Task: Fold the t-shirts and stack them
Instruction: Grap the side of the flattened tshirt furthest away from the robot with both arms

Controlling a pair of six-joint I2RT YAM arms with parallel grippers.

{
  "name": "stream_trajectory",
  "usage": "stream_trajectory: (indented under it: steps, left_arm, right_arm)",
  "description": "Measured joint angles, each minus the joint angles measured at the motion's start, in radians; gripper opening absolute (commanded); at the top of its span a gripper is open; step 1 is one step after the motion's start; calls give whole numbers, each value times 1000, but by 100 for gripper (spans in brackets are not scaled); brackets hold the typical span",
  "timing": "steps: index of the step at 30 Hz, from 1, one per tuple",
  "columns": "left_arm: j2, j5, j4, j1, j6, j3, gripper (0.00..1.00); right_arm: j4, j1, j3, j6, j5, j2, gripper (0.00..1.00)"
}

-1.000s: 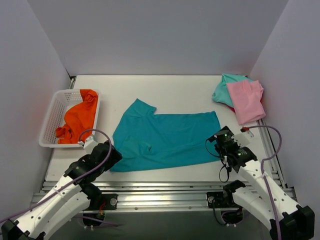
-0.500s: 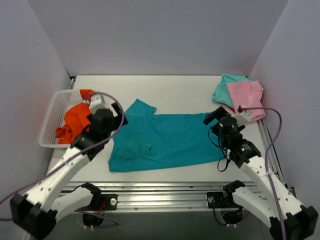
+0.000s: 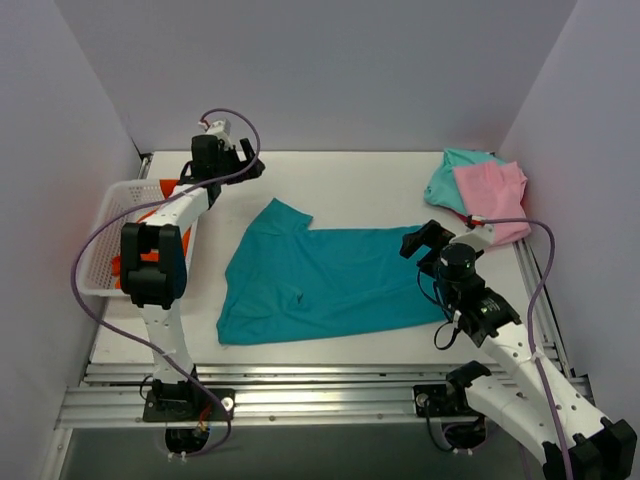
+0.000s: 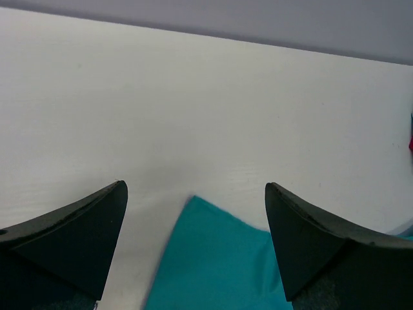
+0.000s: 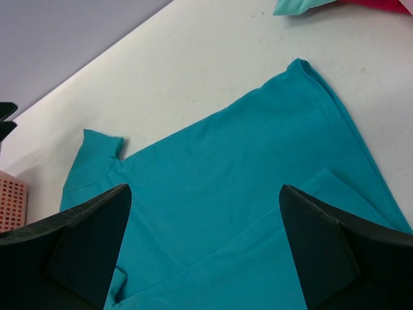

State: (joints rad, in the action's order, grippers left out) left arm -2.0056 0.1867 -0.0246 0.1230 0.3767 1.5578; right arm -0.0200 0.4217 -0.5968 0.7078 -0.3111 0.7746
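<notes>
The teal-blue t-shirt (image 3: 330,280) lies flat in the middle of the table, folded lengthwise, its sleeve pointing to the back left. My left gripper (image 3: 248,167) is open and empty, high at the back left beyond the sleeve; in the left wrist view the sleeve tip (image 4: 216,265) lies below its open jaws (image 4: 197,248). My right gripper (image 3: 418,238) is open and empty above the shirt's right end; the right wrist view shows the teal cloth (image 5: 226,187) between its jaws (image 5: 206,252). The pink shirt (image 3: 490,202) lies on the mint-green one (image 3: 448,172) at the back right. The orange shirt (image 3: 150,240) lies in the basket.
The white lattice basket (image 3: 103,235) stands at the left edge, partly behind my left arm. Grey walls close the back and both sides. Bare white table lies behind the teal shirt. A metal rail runs along the front edge.
My left arm has swung from the front left corner up to the back left, beyond the sleeve. My right gripper has moved a little back and left over the shirt's right end.
</notes>
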Motion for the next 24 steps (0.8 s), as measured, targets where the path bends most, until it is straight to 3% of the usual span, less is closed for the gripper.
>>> stream_trajectory:
  steps: [4, 7, 12, 18, 24]
  left_arm:
    - [-241, 129, 15, -3, 0, 237, 100]
    - [-339, 169, 38, -3, 16, 308, 100]
    - [-364, 186, 72, -3, 61, 265, 100]
    - [-339, 205, 5, -4, 92, 170, 100]
    - [-329, 207, -44, 10, 112, 127, 84]
  right_arm:
    - [2, 0, 0, -14, -3, 5, 94]
    - [2, 0, 0, -22, -11, 5, 94]
    - [2, 0, 0, -33, -31, 5, 95]
    - [1, 0, 0, -37, -33, 7, 95]
    - [2, 0, 0, -36, -34, 10, 95]
